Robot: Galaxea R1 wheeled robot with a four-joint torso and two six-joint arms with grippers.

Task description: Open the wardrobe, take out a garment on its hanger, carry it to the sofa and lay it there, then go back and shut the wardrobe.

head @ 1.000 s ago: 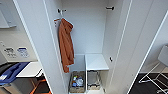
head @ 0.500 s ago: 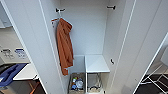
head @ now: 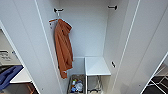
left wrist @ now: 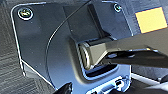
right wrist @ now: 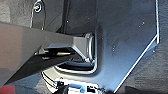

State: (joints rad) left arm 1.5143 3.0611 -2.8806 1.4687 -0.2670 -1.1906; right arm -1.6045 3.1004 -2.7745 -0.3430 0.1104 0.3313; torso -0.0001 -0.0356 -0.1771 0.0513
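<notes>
Straight ahead in the head view stands the tall white wardrobe [head: 87, 32], both plain full-height doors swung wide so the whole interior is open. Black brackets sit high on the inner walls. From the upper left of the compartment hangs an orange hooded jacket [head: 63, 47] on a thin hanger [head: 53, 20]; this fits the garment on its hanger that the task names, and I see no other garment inside. Low on the right a white shelf box [head: 97, 66] stands against the side wall, and beside it on the wardrobe floor is a small woven basket of mixed items [head: 76, 86]. To the far left, past the open door, a blue fabric shape [head: 8, 76] lies low near a pale surface; I cannot tell what it is.

Both wrist views look down over the robot's own dark plate and jointed bar to grey carpet, so I cannot tell how far either hand is open or whether it has anything in it.

By my judgement a jacket like this is soft, light and floppy, apt to slide off if pulled by the cloth. The stiff hanger near its hook is the sounder place to take hold.
</notes>
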